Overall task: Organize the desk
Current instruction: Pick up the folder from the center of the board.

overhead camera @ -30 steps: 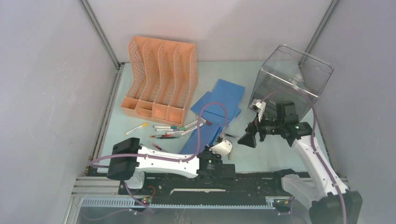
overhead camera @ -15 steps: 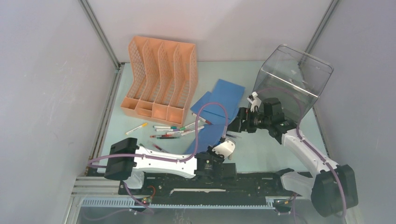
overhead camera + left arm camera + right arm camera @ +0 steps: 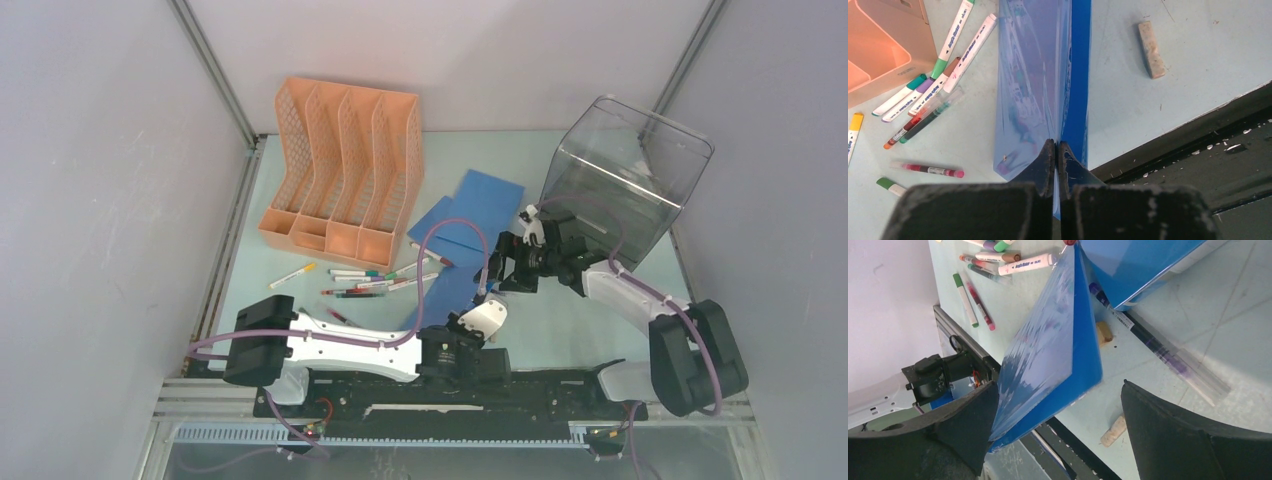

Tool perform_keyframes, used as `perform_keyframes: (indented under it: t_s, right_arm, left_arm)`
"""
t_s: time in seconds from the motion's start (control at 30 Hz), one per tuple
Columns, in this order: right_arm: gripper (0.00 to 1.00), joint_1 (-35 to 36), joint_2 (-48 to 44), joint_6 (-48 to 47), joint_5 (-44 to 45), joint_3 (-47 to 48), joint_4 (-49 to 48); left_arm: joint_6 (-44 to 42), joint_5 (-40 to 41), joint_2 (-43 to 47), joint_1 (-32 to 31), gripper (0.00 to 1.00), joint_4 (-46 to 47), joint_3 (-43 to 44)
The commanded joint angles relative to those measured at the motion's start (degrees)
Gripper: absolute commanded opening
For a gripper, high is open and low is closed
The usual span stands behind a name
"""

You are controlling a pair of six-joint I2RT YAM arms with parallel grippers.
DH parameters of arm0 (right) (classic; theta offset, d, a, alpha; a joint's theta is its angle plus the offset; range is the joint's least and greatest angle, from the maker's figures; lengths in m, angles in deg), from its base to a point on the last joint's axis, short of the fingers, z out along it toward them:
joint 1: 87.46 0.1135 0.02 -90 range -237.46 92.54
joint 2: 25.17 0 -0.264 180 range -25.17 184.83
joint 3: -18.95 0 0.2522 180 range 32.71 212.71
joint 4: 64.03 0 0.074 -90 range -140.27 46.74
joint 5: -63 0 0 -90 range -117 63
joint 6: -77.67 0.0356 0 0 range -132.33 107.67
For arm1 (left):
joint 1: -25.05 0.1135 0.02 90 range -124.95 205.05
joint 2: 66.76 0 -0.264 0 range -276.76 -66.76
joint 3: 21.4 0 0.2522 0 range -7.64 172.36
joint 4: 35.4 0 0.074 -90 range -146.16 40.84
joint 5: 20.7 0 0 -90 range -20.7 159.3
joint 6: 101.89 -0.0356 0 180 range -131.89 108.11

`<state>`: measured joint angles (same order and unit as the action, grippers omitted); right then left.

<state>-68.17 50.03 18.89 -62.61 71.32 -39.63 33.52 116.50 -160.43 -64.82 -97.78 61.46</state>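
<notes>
Left gripper (image 3: 1055, 150) clamps folder (image 3: 1033, 90) corner, bottom centre; right gripper (image 3: 1058, 390) agape, empty. Risk: thin pinch slips, folder drops on pens (image 3: 928, 75).

Glowing evenly under bright, diffuse overhead light; throwing only soft shadows across the desk (image 3: 545, 325). Glaring whitish off the blue folder (image 3: 1048, 350). Softening out of focus along the near edge of both wrist views.
</notes>
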Motion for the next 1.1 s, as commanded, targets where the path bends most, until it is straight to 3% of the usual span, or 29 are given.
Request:
perform_keyframes:
  t_s: [0.0,0.17,0.37,0.63,0.8,0.87,0.9,1.07]
  right_arm:
    - [0.98,1.54,1.96,2.09,-3.02,0.18,-4.37]
    - [0.92,1.98,3.20,3.03,-4.00,0.32,-6.17]
    - [0.75,2.45,4.60,3.03,-6.15,0.27,-7.32]
    - [0.40,2.27,3.49,2.02,-6.89,0.30,-7.95]
    - [0.10,2.05,3.10,1.59,-8.79,0.30,-8.83]
    - [0.05,1.86,2.75,1.38,-9.32,0.27,-9.04]
    - [0.02,1.76,2.45,1.37,-9.64,0.29,-9.15]
    - [0.00,0.49,0.52,1.97,-12.70,0.26,-10.10]
  left_arm:
    - [-0.34,0.14,2.70,-0.26,0.00,3.08,0.99]
    - [-1.01,-0.61,3.01,-0.30,0.00,4.57,1.11]
    - [-3.11,-2.07,3.31,-0.22,0.00,7.31,0.95]
    - [-3.92,-2.93,3.42,-0.27,0.00,9.14,0.76]
    - [-3.86,-3.96,5.02,-0.27,0.00,11.23,-0.78]
    - [-3.75,-4.92,6.32,-0.25,0.02,12.60,-1.96]
    - [-3.75,-5.75,7.27,-0.25,0.04,13.65,-3.00]
    - [-3.41,-10.45,13.98,0.02,0.36,21.00,-10.01]
